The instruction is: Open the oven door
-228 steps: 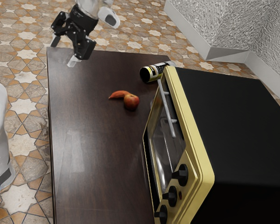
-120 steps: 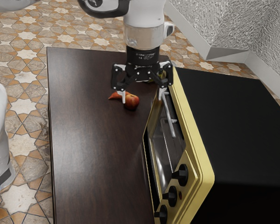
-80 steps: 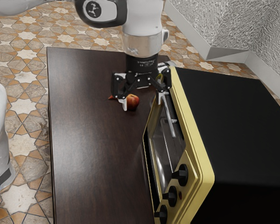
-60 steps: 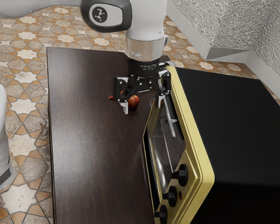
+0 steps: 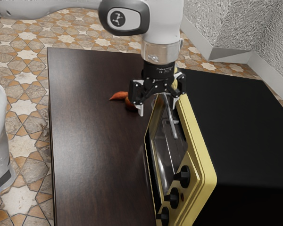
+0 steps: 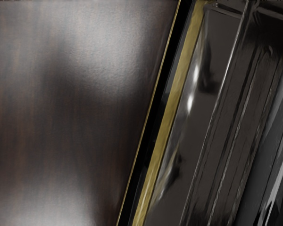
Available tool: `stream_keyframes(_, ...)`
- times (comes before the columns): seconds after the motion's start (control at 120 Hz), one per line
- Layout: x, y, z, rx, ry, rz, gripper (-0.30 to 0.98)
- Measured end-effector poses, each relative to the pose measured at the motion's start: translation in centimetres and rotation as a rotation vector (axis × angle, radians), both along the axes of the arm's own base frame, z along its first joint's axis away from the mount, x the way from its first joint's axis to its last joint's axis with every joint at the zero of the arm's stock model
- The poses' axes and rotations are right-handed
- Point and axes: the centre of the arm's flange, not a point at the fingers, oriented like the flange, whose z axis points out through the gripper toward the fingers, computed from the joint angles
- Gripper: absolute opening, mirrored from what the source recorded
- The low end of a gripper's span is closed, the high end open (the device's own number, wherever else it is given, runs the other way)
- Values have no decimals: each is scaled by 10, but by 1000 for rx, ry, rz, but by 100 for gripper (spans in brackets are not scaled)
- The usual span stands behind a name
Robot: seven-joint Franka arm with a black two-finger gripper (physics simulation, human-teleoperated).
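Oven door [image 5: 163,153] sits at the front of the oven [image 5: 240,122], on the table [image 5: 92,155], and appears shut within its yellow frame [image 5: 199,150]. Its handle [image 5: 171,120] is a slim bar running along the door. The gripper [image 5: 158,107] is at the handle's far end in the exterior view, fingers spread wide, holding nothing. Contact with the bar cannot be confirmed from this angle. Caution: if the hand descends off-line, a fingertip may strike the bar or glass; if the fingers close too high or too shallow, the grip may slip when pulled. A pull out of line with the hinge may shift the oven. The finger nearer the table partly covers the apple [image 5: 129,104], beside an orange-red item [image 5: 118,96]. The hand hides the frame's far corner, and reflections in the wrist view make the glass hard to read.
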Motion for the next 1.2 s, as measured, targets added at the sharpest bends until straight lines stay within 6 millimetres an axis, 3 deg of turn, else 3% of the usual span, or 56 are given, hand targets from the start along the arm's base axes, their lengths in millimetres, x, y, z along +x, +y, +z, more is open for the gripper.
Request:
stream_keyframes(0.242, 6, 7, -30, -29, 55, 15, 66)
stream_keyframes(0.433, -28, 30, -44, -36, 18, 74, 66)
stream_keyframes(0.592, -62, 33, -57, -35, -19, 87, 69)
stream_keyframes(0.842, -127, 39, -68, -8, -128, 135, 66)
stream_keyframes(0.9, -152, 42, -73, 1, -181, 170, 67)
stream_keyframes(1.042, -198, 29, -71, 18, -303, 200, 68)
stream_keyframes(1.117, -236, 11, -66, 44, -380, 178, 68)
stream_keyframes(1.167, -227, 26, -38, 40, -358, 179, 68)
stream_keyframes(1.2, -203, 41, -9, 51, -334, 195, 68)
